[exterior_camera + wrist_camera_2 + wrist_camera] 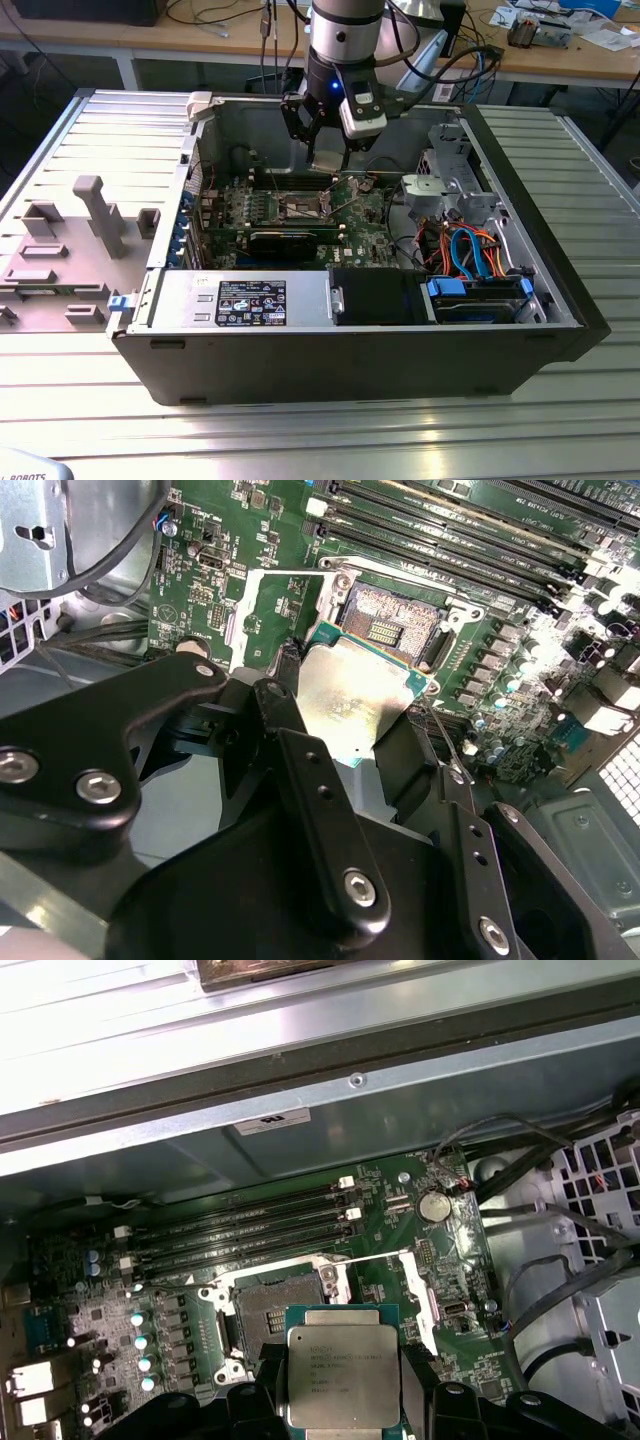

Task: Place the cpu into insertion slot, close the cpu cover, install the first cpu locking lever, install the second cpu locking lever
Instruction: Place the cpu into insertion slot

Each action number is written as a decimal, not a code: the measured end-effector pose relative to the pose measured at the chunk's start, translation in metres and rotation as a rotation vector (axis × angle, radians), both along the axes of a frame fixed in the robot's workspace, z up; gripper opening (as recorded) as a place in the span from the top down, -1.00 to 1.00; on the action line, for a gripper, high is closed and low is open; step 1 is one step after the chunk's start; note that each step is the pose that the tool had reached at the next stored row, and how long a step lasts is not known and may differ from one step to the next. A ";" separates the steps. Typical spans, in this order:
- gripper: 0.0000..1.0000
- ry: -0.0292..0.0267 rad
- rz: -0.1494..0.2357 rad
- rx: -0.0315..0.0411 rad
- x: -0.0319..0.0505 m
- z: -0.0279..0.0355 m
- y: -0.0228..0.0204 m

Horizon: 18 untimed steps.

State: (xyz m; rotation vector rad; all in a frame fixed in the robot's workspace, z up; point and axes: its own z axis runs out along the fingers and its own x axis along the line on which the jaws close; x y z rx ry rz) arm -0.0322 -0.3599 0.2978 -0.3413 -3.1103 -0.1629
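Two fingers (272, 702) pinched tight on opposite edges of the cpu (352, 695), silvery face showing in both wrist views. Held up in the gripper (340, 725) over the green circuit board (400, 1210), near the insertion slot (268, 1315) but not seated in it (socket bare, dark middle in plain sight). Just beside that, the cpu cover (420, 1300) flipped open. All inside an open computer case (350, 350).

A ribbed metal table (300, 435) stands before a cluttered wooden workbench (590, 62).
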 end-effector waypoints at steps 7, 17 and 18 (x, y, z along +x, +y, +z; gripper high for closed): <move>-0.08 0.0000 -0.007 0.0000 0.0000 -0.0003 0.0000; -0.08 0.0000 -0.015 0.0000 0.0000 -0.0007 0.0000; -0.08 0.0000 -0.016 0.0000 0.0000 -0.0008 0.0000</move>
